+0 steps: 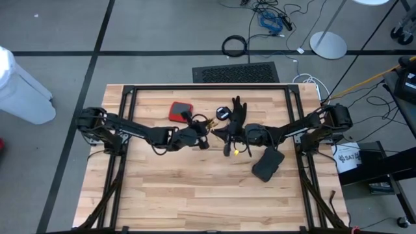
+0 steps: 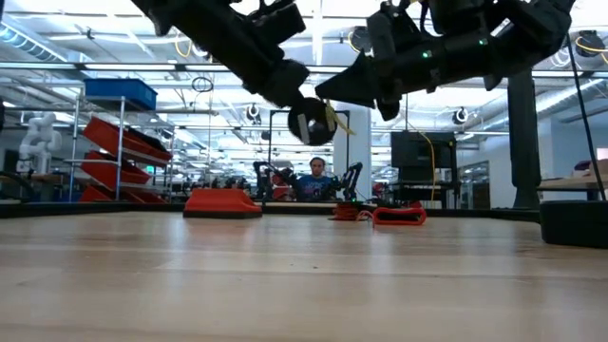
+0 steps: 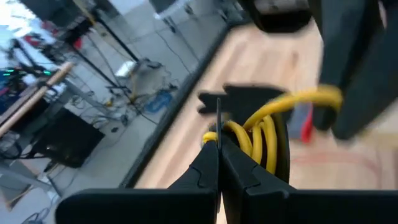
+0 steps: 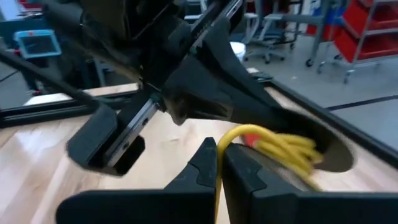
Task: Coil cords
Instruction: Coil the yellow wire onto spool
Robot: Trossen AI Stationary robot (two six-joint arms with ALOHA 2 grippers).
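A light wooden table (image 1: pixel 195 188) stands on grey floor crossed by dark lines, with a black floor grate (image 1: pixel 235 73) just beyond its far edge. Behind it lies a bright, open workshop with ceiling lights, shelving holding red bins (image 2: pixel 123 142), and a seated person (image 2: pixel 315 180) far off.

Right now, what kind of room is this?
Probably a robot lab or workshop: a wooden worktable, shelves of red bins, loose cables on the floor, and more robot arms behind.
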